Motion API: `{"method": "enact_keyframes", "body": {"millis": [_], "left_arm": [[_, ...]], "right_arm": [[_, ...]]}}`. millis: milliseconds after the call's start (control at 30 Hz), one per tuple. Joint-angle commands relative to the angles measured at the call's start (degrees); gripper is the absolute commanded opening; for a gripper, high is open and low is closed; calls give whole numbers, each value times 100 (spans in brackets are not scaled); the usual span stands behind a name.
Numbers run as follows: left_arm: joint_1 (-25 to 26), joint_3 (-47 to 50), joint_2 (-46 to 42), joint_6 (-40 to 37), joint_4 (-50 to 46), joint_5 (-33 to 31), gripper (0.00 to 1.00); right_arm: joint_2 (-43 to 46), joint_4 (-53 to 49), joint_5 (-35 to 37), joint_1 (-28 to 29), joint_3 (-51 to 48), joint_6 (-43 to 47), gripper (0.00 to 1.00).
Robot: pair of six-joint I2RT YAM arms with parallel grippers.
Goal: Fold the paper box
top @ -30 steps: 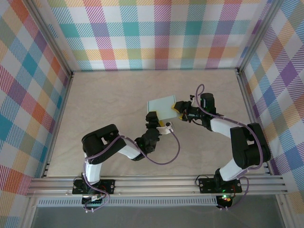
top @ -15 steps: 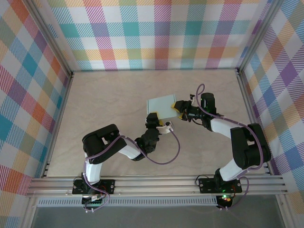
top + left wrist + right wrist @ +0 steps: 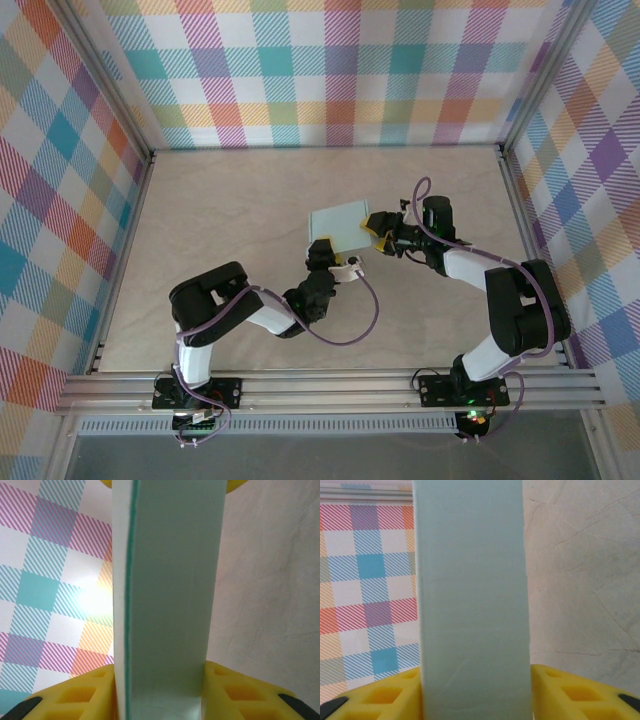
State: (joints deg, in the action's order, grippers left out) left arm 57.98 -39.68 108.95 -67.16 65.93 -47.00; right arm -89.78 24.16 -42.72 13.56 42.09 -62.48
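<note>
The paper box [image 3: 340, 225] is a small closed pale mint box, held just above the middle of the table between my two grippers. My left gripper [image 3: 322, 247] grips its near left corner. In the left wrist view the box [image 3: 170, 580] stands edge-on and both yellow fingers [image 3: 95, 692] press its sides, so the left gripper [image 3: 160, 692] is shut on it. My right gripper [image 3: 375, 231] holds the right end. In the right wrist view its yellow fingers [image 3: 560, 692] lie against both faces of the box [image 3: 470, 580], so the right gripper [image 3: 476, 692] is shut on it too.
Bare beige tabletop [image 3: 230, 210] surrounds the box on all sides. Checked fabric walls on an aluminium frame [image 3: 128, 130] close off the left, back and right. Both arm bases sit on the rail [image 3: 330, 385] at the near edge.
My left gripper's jaws have closed in onto the box. The box and both arms have stayed almost where they were.
</note>
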Motion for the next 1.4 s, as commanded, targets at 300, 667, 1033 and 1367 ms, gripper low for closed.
{"method": "enact_keyframes", "body": {"millis": [300,667,1033,1367], "left_arm": [[-319,-370,-1756,2206,-3985,1281,37],[-745,-970,-3003,3366,-7609,3071,38],[-1095,-1539,-3246,3521,-9865,4704,38],[-1414,-2024,-2606,3440,-10617,5497,37]], "right_arm": [[937,-1880,734,-185,191,1170,79],[2424,-4561,2254,-256,695,4499,78],[2738,-4976,3284,1058,977,7308,70],[2543,-5137,2940,2270,1008,8914,52]]}}
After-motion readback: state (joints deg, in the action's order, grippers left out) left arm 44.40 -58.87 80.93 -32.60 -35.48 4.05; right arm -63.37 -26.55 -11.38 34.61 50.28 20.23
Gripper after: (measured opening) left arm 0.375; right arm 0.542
